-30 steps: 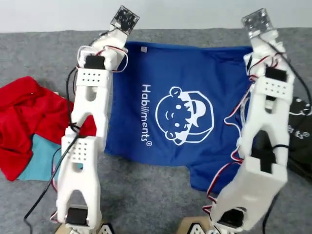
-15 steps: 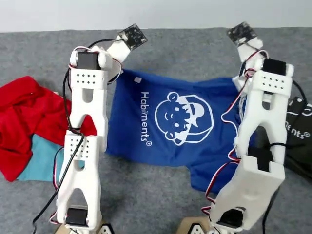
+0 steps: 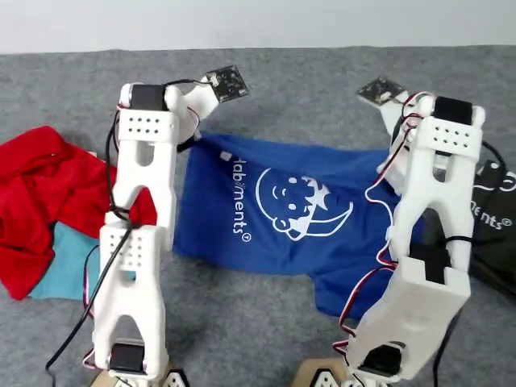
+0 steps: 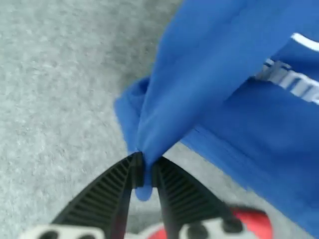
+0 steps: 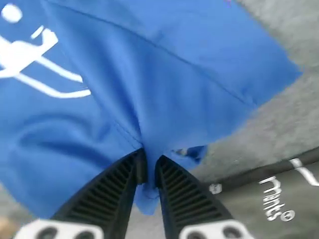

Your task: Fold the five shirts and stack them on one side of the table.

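Blue shirt (image 3: 274,234) lay centre table (image 3: 322,81), far edge raised. Left gripper (image 4: 143,172), right gripper (image 5: 148,172) each clamped on far corner. Fabric looked soft, light, floppy; corners best hold.

Left arm (image 3: 141,201) stretched from its near base toward the far side, elbow straight, wrist bent right at the far end. Left gripper (image 4: 143,172) jaws closed, pinching an edge of the blue shirt (image 3: 210,218). Right arm (image 3: 431,210) in a similar pose on the right, wrist angled left. Right gripper (image 5: 147,172) jaws clamped on a fold of the same shirt.
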Controlling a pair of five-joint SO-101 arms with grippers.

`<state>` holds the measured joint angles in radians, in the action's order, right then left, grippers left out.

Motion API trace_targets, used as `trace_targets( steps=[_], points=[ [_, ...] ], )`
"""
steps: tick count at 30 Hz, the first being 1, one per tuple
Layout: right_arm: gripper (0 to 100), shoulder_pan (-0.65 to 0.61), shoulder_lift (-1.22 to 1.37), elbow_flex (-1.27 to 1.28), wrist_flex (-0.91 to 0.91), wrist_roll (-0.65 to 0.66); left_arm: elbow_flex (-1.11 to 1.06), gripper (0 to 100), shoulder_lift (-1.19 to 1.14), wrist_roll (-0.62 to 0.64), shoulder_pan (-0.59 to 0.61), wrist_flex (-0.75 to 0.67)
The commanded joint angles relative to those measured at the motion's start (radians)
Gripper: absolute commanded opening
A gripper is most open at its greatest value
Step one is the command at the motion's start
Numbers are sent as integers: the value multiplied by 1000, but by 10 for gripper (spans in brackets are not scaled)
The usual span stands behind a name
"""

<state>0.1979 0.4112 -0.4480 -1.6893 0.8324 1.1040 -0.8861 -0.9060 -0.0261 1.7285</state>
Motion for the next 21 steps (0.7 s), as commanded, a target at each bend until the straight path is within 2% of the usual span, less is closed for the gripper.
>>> trace_targets(
  steps=[1, 5, 9, 18, 21],
  points=[
    [11, -5, -97, -89, -91, 11, -269, 16, 270, -29, -40, 28],
    [11, 1, -147, -60, -104, 8, -515, 16, 457, -48, -75, 26],
    [11, -5, -196, -5, -104, 9, -651, 16, 551, -52, -91, 26],
    [11, 4, -314, 222, -105, 40, -725, 16, 580, -57, -58, 26],
    [11, 28, -387, 325, -104, 92, -737, 16, 582, -68, -29, 26]
  ],
)
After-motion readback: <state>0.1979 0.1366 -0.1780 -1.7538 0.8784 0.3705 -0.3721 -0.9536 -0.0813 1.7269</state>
